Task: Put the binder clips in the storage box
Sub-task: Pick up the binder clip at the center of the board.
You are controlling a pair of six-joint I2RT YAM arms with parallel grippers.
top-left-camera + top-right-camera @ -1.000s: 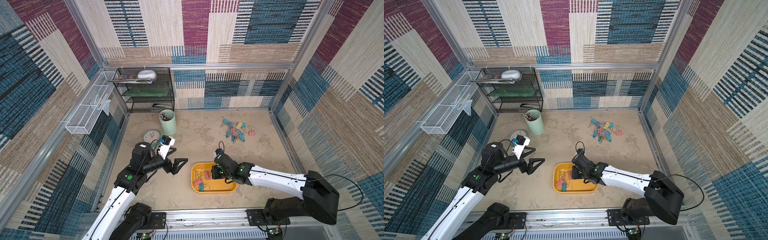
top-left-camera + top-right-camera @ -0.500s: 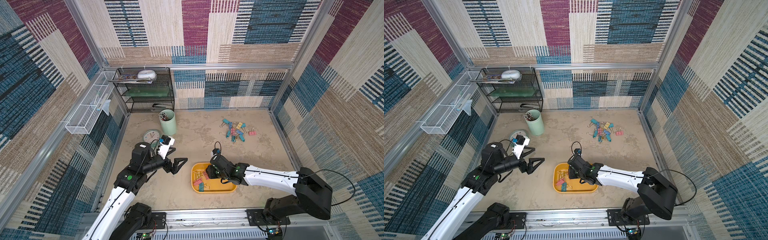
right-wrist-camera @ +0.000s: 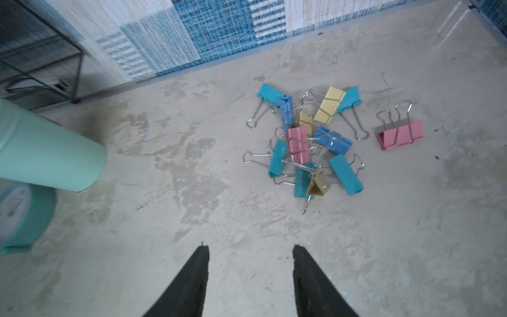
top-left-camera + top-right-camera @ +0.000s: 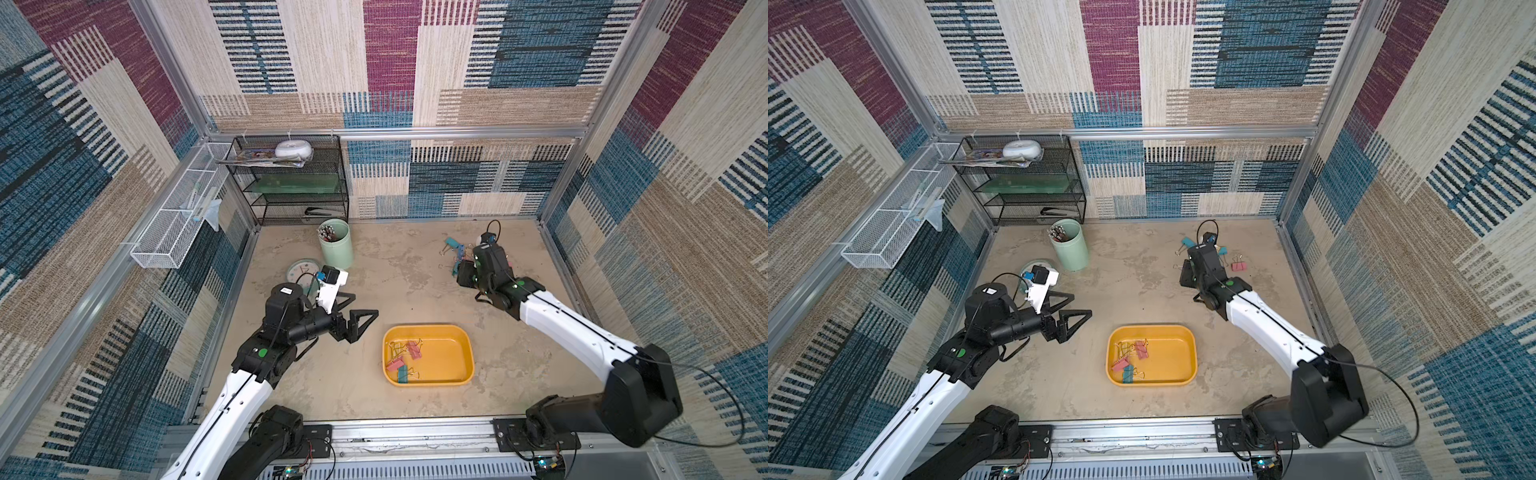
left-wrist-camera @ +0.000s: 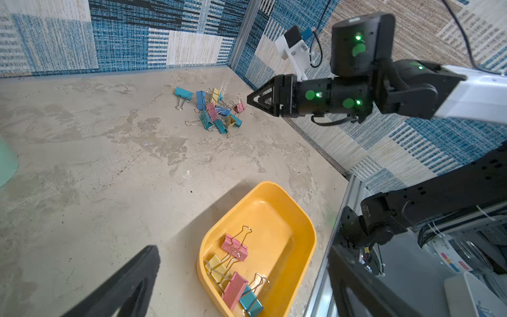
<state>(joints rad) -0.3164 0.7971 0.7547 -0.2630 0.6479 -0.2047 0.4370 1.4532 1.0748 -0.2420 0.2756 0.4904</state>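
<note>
Stained grey-beige surface (image 4: 395,282), boxed in by woven patchwork panels of blue, beige and plum.

- Right fingers (image 3: 192,280): parted, nothing between them. Raised above the surface, aimed at the loose heap, not touching it.
- Left fingers (image 4: 351,324): spread wide, empty. Held beside the box, well apart from any clip.
- Clips (image 3: 304,142), loose: a dozen or so, heaped toward the far right corner. Teal, blue, pink and yellow bodies, wire loops interlocked. One pink clip (image 3: 402,135) alone, just beside the heap.
- Clips, stowed (image 5: 234,248): four, bunched at one end of the box: two pink, one yellow, one teal.
- Box (image 4: 444,357): shallow, yellow, near the front edge, between the two arms. Mostly bare.
- Handling, judged: light, stiff metal bodies with smooth painted faces, likely to skid if nudged. Thin, springy handles, prone to snagging neighbours. Best hold across the flat sides of a body. Lone pink clip probably the cleanest pick, with no tangle to drag along.
- Beyond: mint cup (image 3: 49,156), round clock (image 4: 301,270), black wire rack (image 4: 291,195), white mesh basket (image 4: 166,241) on the side wall.
- Writing: no brand or label legible; clock face too blurred to read.
</note>
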